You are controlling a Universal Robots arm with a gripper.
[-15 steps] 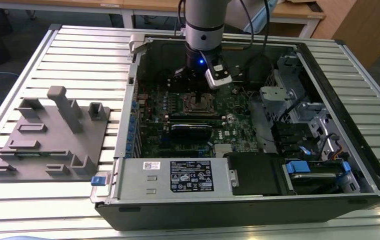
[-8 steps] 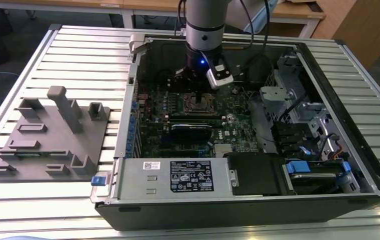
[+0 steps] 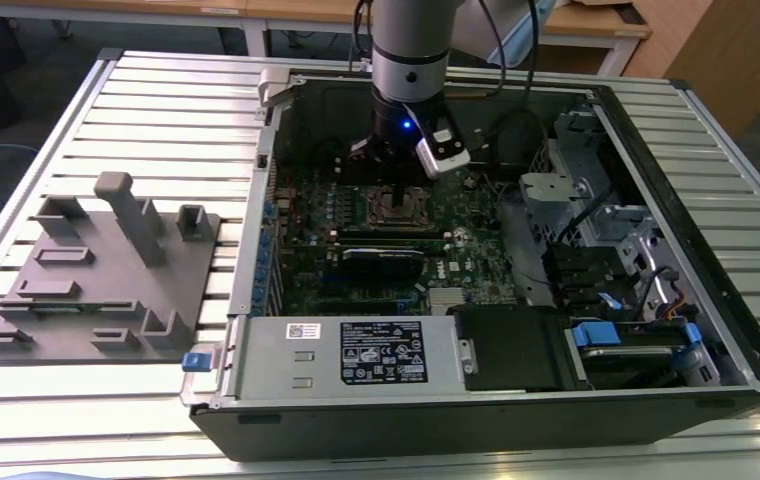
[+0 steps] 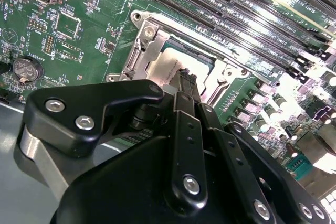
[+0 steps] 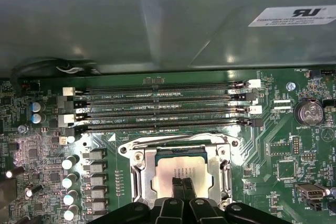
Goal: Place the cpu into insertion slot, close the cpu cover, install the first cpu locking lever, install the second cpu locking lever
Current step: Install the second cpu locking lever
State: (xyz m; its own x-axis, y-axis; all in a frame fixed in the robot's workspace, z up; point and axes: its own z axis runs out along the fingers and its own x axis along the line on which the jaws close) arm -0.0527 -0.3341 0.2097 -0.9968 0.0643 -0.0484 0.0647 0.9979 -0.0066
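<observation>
Pincer (image 5: pixel 182 188) over cpu (image 5: pixel 181 174) in insertion slot (image 5: pixel 137 174)

The arm (image 3: pixel 407 60) reaches straight down, wrist vertical; the gripper (image 5: pixel 182 188) points downward, its fingers (image 4: pixel 185 85) seemingly pressed together.

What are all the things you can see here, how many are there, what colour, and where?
Open black computer case: one, on the slatted metal table.
Green circuit board: one, inside the case.
Square silvery insertion slot: one, on the board.
Silver-tan square cpu: one, lying in the slot.
Long black memory slots: four, beside the slot.
Round silver coin battery: one, on the board.
Grey power supply box: one, at the case's near edge.
Grey plastic fixture: one, on the table at the exterior view's left.
Black gripper: one, fingers together over the cpu.
</observation>
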